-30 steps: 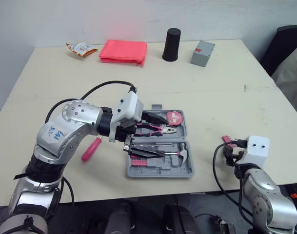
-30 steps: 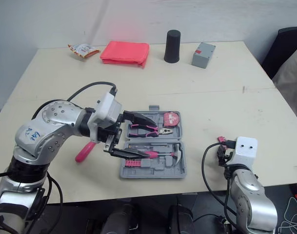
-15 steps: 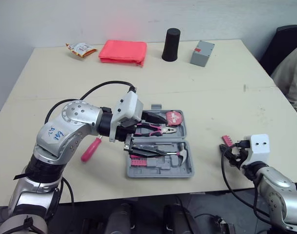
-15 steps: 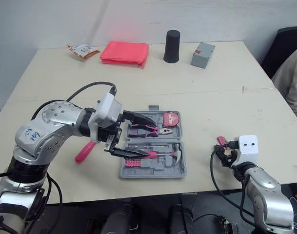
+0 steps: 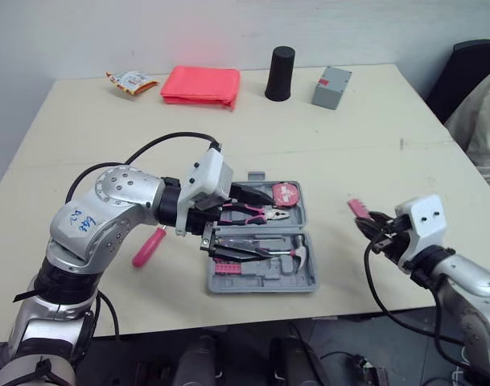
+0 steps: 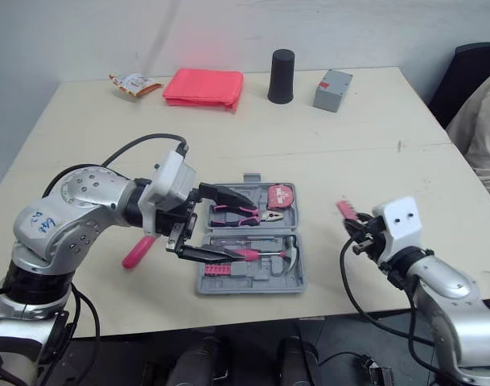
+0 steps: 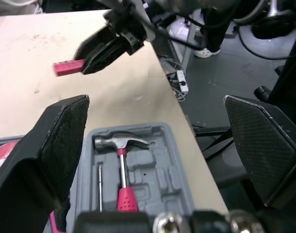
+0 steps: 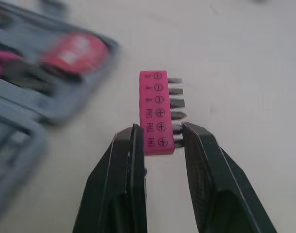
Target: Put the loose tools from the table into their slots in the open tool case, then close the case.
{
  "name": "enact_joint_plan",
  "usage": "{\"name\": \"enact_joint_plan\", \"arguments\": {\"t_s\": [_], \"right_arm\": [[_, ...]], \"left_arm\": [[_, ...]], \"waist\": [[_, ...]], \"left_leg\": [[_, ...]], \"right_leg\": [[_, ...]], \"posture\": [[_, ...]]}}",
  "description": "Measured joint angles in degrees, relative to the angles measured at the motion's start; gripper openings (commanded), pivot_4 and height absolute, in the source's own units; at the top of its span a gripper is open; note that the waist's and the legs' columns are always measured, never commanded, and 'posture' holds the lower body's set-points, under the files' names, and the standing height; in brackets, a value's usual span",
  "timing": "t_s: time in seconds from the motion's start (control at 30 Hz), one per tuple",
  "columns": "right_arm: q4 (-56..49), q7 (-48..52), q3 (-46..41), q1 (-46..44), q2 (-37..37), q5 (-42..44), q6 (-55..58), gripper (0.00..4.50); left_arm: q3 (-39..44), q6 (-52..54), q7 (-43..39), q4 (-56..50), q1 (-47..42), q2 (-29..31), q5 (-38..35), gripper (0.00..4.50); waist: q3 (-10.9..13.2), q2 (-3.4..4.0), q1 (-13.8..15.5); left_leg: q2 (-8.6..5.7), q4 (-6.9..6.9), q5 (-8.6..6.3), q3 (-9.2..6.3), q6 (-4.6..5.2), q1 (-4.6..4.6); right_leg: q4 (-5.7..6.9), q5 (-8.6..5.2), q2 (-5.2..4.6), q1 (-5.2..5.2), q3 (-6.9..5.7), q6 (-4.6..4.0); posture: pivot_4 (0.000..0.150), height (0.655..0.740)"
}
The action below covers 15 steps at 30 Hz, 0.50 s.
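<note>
Right gripper [image 8: 160, 133] is clamped on the pink bit holder [image 8: 155, 111], pinching one end, bits sticking out one side (PH1–PH3 labels readable). The holder is up off the table [image 5: 349, 145], right of the open tool case [image 5: 305, 281] and apart from it. Left gripper [image 7: 157, 131] is spread wide and empty, hovering over the case. In the case: hammer [image 7: 120, 145], pliers [image 5: 257, 213], red tape measure [image 5: 287, 194]. A pink-handled screwdriver [image 5: 147, 248] lies on the table left of the case, partly under the left arm.
</note>
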Motion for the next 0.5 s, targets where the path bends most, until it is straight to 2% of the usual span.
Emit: {"name": "enact_joint_plan", "arguments": {"t_s": [0.13, 0.33, 0.5], "right_arm": [[-1.03, 15.94, 7.18, -4.56, -11.56, 6.07, 0.38, 0.73], [4.46, 24.35, 25.72, -20.64, -12.94, 3.57, 1.66, 0.73], [7.03, 26.43, 34.79, -26.18, -12.25, -0.58, 1.97, 0.73]], "left_arm": [[0.81, -0.67, -1.56, 0.68, 6.54, 5.52, 1.36, 4.5], [0.42, -5.63, -4.65, 0.57, 14.51, 10.95, 6.04, 4.5], [0.49, -8.31, -5.04, -1.64, 19.46, 13.04, 8.9, 4.5]], "waist": [[0.03, -0.06, -0.28], [0.06, -0.12, 0.01], [0.06, -0.13, -0.04]], "left_leg": [[0.0, 0.05, -0.04, 0.08, 0.07, 0.06], [-0.01, 0.1, -0.09, 0.05, 0.09, -0.06], [-0.03, 0.37, -0.24, 0.07, 0.26, -0.16]], "right_leg": [[0.01, 0.0, -0.03, 0.01, 0.02, 0.01], [0.0, -0.01, -0.16, -0.07, 0.02, -0.02], [0.0, -0.01, -0.31, -0.03, 0.02, -0.01]], "posture": [[0.15, 0.7355], [0.15, 0.7355], [0.15, 0.7355]]}}
